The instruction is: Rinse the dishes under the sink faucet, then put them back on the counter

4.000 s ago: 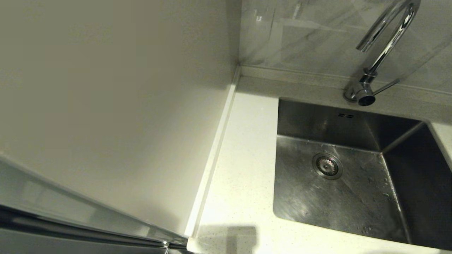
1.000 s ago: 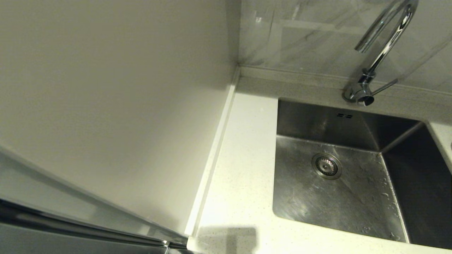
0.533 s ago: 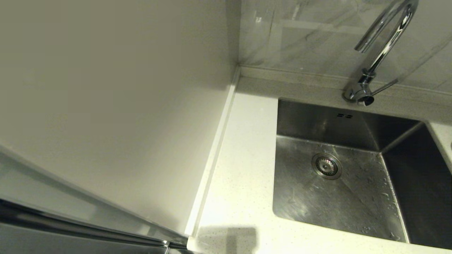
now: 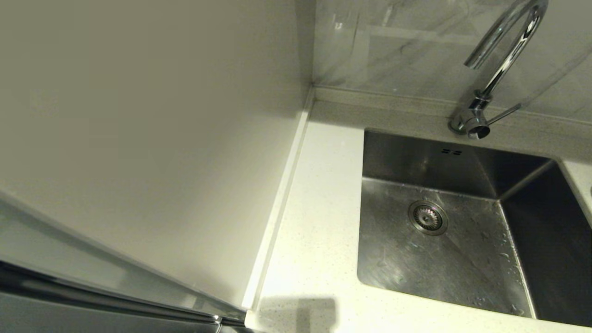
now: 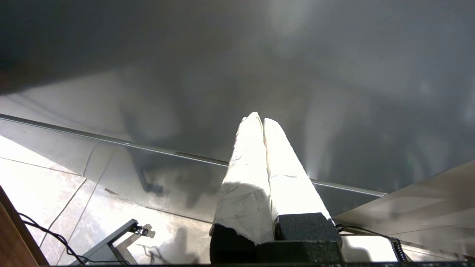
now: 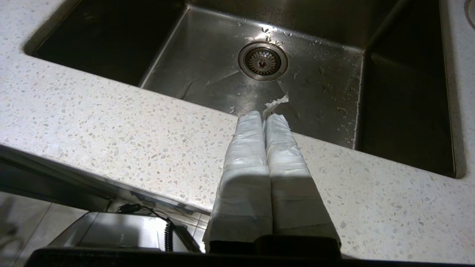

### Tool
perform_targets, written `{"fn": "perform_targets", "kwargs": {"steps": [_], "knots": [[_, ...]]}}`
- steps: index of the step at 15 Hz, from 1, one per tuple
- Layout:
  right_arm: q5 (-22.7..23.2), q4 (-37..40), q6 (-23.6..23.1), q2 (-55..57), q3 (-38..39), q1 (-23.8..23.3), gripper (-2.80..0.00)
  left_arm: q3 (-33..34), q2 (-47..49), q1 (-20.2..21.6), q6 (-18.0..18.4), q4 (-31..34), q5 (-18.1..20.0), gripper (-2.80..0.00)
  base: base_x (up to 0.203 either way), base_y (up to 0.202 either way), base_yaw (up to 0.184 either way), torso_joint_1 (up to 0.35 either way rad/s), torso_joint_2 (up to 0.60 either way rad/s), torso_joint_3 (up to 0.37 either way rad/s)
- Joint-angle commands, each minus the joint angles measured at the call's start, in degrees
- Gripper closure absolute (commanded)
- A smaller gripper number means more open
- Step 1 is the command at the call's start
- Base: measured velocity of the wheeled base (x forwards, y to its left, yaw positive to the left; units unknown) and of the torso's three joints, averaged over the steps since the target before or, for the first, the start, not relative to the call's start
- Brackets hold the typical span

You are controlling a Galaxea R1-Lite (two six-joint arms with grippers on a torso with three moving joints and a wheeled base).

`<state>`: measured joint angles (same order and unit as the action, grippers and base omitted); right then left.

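Note:
The dishes are out of view but for what may or may not be the edge of one, on the counter to the right of the sink. The sink [image 4: 397,157] is an empty steel basin with water drops round its drain [image 4: 428,217]. The chrome sink faucet [image 4: 504,51] arches over its back rim, and no water runs from it. The speckled counter [image 4: 314,231] lies to the left of the basin and in front of it. My right gripper [image 6: 264,115] is shut on nothing, above the counter's [image 6: 111,122] front strip, pointing at the sink [image 6: 207,70] and its drain [image 6: 262,61]. My left gripper [image 5: 259,119] is shut and empty, down in front of a dark glossy cabinet front. Neither gripper shows in the head view.
A plain cream wall panel [image 4: 138,138] bounds the counter on the left. A marbled backsplash [image 4: 407,51] stands behind the faucet, whose side lever [image 4: 506,113] sticks out to the right. A curved pale rim [image 6: 470,11] shows on the counter to the right of the sink; I cannot tell what it is.

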<state>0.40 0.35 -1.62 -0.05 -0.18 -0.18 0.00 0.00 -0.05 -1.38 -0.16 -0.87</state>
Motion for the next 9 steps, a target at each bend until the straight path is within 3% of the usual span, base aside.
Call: {"fn": "perform_targets", "kwargs": {"steps": [1, 9], "knots": [[0.04, 0.00, -0.05, 0.12, 0.01, 0.01, 0.00, 0.00, -0.18, 0.04, -0.03, -0.02, 0.00, 0.00, 0.000, 0.000, 0.000, 0.000, 0.00, 0.000], [0.04, 0.00, -0.05, 0.05, 0.01, 0.01, 0.00, 0.00, -0.18, -0.02, -0.03, -0.02, 0.00, 0.00, 0.000, 0.000, 0.000, 0.000, 0.00, 0.000]]}}
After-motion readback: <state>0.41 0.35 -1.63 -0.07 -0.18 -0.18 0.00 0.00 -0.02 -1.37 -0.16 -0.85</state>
